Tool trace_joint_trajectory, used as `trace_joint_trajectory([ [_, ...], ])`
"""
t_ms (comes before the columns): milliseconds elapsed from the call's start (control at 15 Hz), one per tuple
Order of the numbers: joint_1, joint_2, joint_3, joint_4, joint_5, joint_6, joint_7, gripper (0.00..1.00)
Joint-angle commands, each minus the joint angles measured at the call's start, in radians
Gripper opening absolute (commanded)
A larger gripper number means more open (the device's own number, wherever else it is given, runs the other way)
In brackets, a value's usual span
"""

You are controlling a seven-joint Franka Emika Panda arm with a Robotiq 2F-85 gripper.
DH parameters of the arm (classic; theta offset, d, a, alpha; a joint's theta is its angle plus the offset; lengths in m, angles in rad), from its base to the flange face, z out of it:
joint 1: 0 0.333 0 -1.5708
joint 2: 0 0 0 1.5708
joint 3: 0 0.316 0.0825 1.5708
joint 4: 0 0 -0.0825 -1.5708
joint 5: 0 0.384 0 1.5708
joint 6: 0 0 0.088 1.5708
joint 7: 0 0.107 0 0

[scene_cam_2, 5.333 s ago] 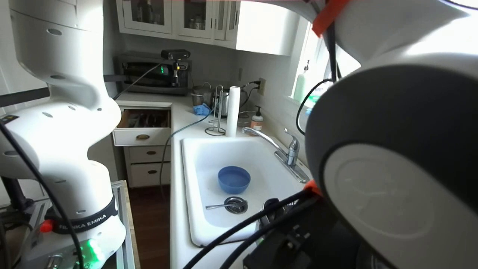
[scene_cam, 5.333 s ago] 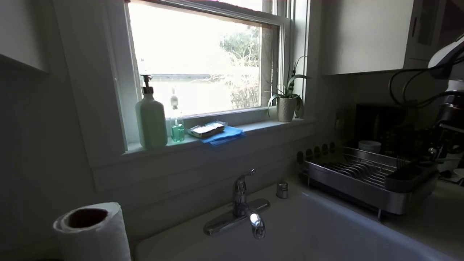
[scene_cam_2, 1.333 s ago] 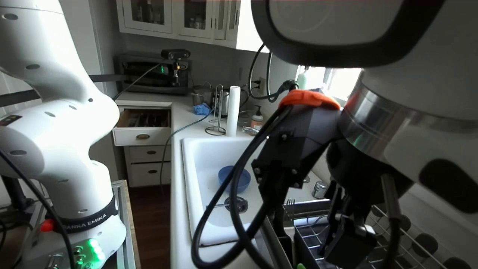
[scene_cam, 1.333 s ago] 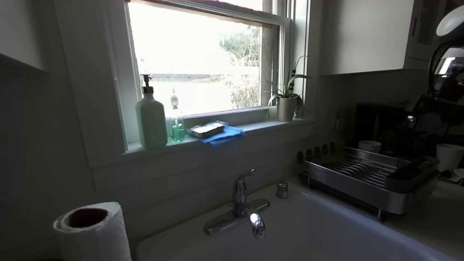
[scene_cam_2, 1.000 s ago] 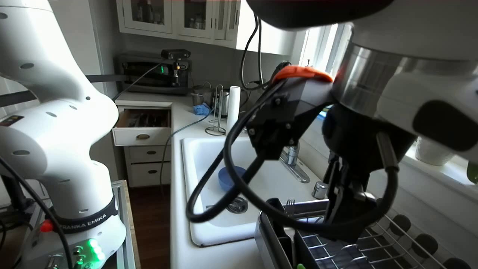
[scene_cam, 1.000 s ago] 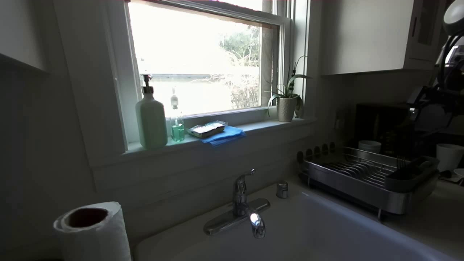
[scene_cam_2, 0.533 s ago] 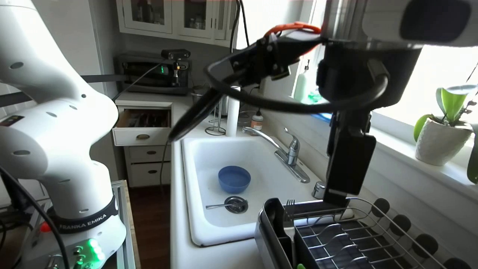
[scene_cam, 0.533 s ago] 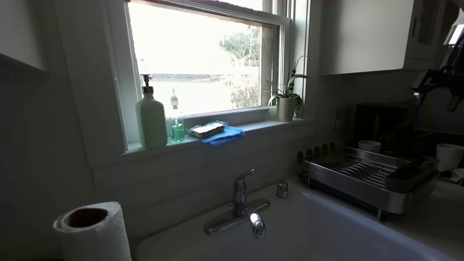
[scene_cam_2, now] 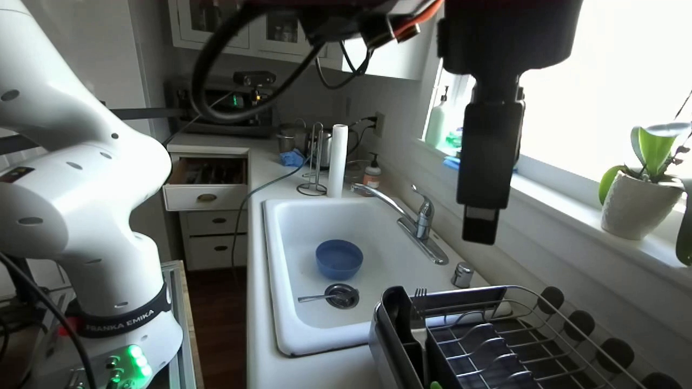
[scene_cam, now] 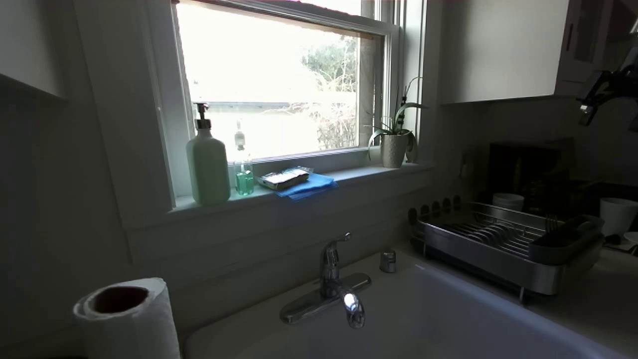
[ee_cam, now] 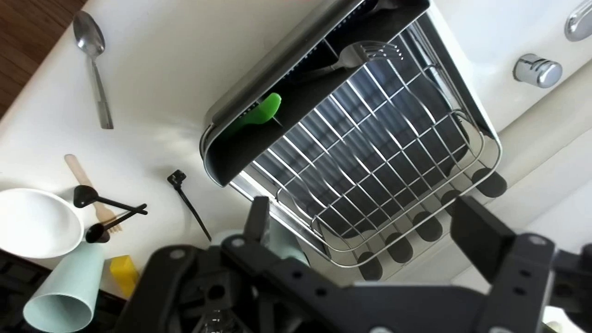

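Note:
My gripper stands open above the dish rack, its fingers wide apart with nothing between them. In an exterior view the gripper hangs fingers down in the air, higher than the rack and near the window wall. The metal rack has wire rows and a dark tray. Along one side, a black cutlery caddy holds a metal fork, tines up, and a green-handled utensil. On the white counter beside it lies a metal spoon. A pale cup is partly hidden behind one finger.
A blue bowl and a spoon lie in the sink, beside the faucet. On the windowsill stand a potted plant and a soap bottle. A white bowl and yellow block lie near the counter's edge.
The arm has risen from low at the rack, and the gripper now hangs well above it. More of the rack, sink and plant shows. The jaws look unchanged over the last second.

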Motion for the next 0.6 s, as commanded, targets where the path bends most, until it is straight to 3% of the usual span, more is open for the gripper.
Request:
trace_joint_trajectory([
  [0, -0.01, -0.107, 0.019, -0.07, -0.023, -0.025, 0.043, 1.0],
  [200, -0.02, -0.166, 0.031, -0.123, -0.025, -0.029, 0.059, 1.0],
  [533, -0.051, -0.276, 0.05, -0.217, -0.018, 0.065, 0.111, 1.0],
])
